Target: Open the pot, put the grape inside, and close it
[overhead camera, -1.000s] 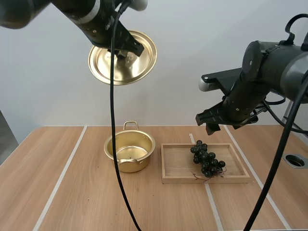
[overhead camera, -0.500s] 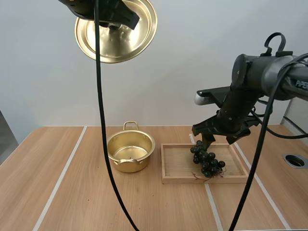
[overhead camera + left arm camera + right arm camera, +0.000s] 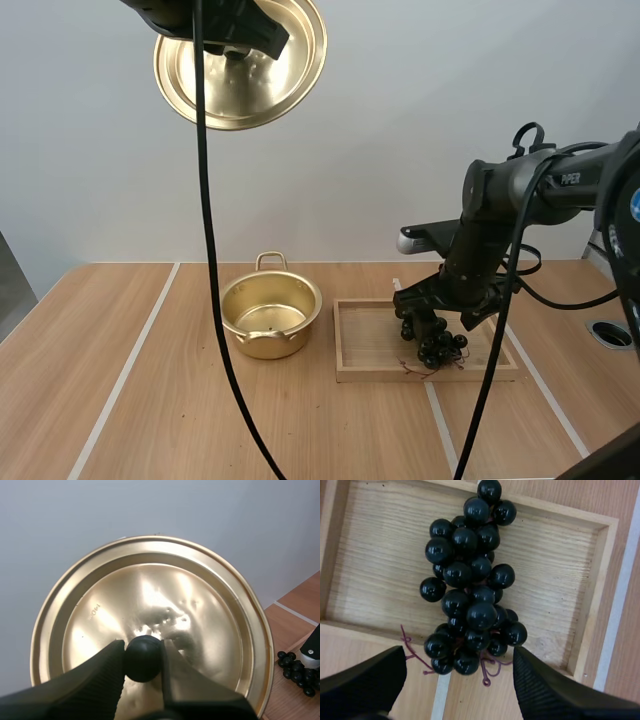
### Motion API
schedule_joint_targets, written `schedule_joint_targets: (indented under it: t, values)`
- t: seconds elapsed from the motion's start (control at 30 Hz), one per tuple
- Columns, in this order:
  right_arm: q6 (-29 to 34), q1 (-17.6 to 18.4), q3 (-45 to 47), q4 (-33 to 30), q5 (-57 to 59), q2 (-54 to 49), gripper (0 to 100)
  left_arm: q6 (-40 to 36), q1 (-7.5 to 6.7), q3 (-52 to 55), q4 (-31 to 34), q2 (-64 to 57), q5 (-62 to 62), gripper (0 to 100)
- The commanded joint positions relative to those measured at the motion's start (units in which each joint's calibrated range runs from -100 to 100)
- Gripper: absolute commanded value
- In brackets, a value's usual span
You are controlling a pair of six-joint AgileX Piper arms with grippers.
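Note:
My left gripper (image 3: 238,48) holds the gold lid (image 3: 240,80) high above the table, fingers shut on its black knob (image 3: 143,658). The open gold pot (image 3: 271,316) stands on the table below, with nothing inside. A bunch of dark grapes (image 3: 430,335) lies in the wooden tray (image 3: 365,340) to the pot's right. My right gripper (image 3: 432,318) hangs just above the bunch. In the right wrist view its fingers (image 3: 547,692) stand wide apart, one on each side of the grapes (image 3: 470,587), with nothing gripped.
The pot and the tray (image 3: 370,560) sit side by side on a wooden table (image 3: 120,400) with pale stripes. A round hole (image 3: 614,334) is set in the table at the far right.
My right gripper has come down from well above the tray to just over the grapes. My left gripper lifted the lid a little higher, then held still.

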Motion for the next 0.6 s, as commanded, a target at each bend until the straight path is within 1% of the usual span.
schedule_joint_targets:
  t: [0.0,0.37,0.57]
  values:
    - [-0.53,0.14,0.98,-0.74,-3.51,1.93,100,-0.32,-0.14,-0.54,-1.24,-0.41,-0.97,0]
    - [-0.53,0.14,1.12,-1.1,-10.62,9.5,100,0.09,-0.14,-0.54,-1.34,-0.41,-1.74,0]
    - [-0.53,0.14,1.12,-1.1,-14.22,11.78,100,0.86,-0.14,-0.54,-3.58,-0.41,-2.46,0]
